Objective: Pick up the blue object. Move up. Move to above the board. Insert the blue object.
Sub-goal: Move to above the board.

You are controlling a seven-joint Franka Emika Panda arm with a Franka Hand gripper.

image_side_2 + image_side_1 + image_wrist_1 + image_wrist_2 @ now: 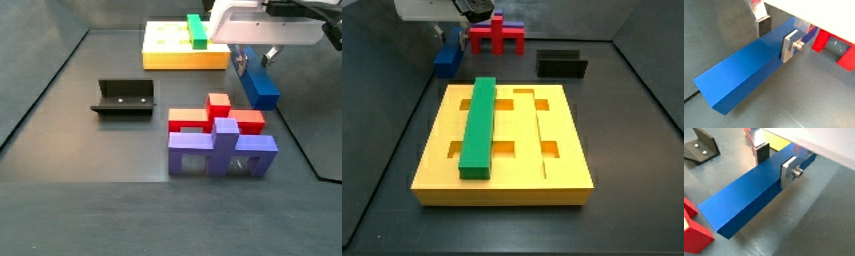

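The board (436, 165), a broad yellow slab with grooves and square cut-outs, already carries the green bar (477, 128). The blue object (747, 67), a long smooth dark-blue bar, hangs above the grey bench (811, 228) beside the board. My gripper (774, 160) straddles it, silver fingers (789, 172) clamped on its sides. I judge that carrying and inserting remain.

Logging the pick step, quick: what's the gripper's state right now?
Gripper: shut on the blue object, fingers clamping its sides, beside the board.
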